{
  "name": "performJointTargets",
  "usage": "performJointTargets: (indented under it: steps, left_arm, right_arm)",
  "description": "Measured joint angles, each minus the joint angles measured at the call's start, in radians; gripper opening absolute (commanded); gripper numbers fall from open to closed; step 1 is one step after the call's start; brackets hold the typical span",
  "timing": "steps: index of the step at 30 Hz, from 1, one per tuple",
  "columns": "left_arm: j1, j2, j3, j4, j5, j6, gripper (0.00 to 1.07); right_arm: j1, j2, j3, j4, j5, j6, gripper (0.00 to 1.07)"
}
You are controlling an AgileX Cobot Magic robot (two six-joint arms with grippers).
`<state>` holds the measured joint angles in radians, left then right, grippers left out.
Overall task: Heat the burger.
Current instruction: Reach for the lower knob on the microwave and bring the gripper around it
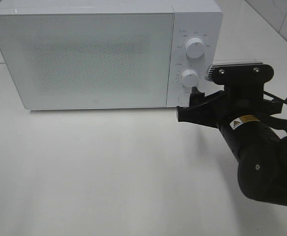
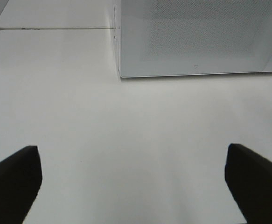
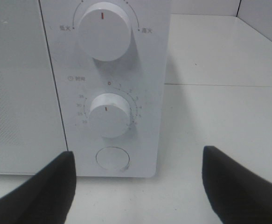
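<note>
Right claw [image 1: 188,104] at microwave [image 1: 84,54] panel, spread apart.
Door [image 1: 86,61] shut; round button [image 3: 112,157] just ahead, dials [image 3: 108,114] above. Left claw [image 2: 133,186] wide apart over tabletop [image 2: 103,135].

The white boxy microwave [image 1: 84,59] stands on the white tabletop [image 1: 109,172]; the black right gripper [image 3: 138,156] is just before its right-side white round knobs [image 1: 189,76].

I can't see past the microwave door [image 1: 84,54]; the dial lettering [image 1: 196,33] at upper right is too small to read.
</note>
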<state>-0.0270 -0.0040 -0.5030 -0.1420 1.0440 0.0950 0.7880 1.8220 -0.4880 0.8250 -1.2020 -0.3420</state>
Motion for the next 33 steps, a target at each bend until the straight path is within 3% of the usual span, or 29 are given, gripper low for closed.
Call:
performJointTargets:
  steps: [13, 33]
  left_arm:
    - [0.0, 0.0, 0.0, 0.0, 0.0, 0.0, 1.0]
    - [0.0, 0.0, 0.0, 0.0, 0.0, 0.0, 1.0]
  right_arm:
    - [-0.074, 0.109, -0.164, -0.082, 0.001, 0.001, 0.71]
    - [-0.146, 0.24, -0.299, -0.133, 0.048, 0.055, 0.71]
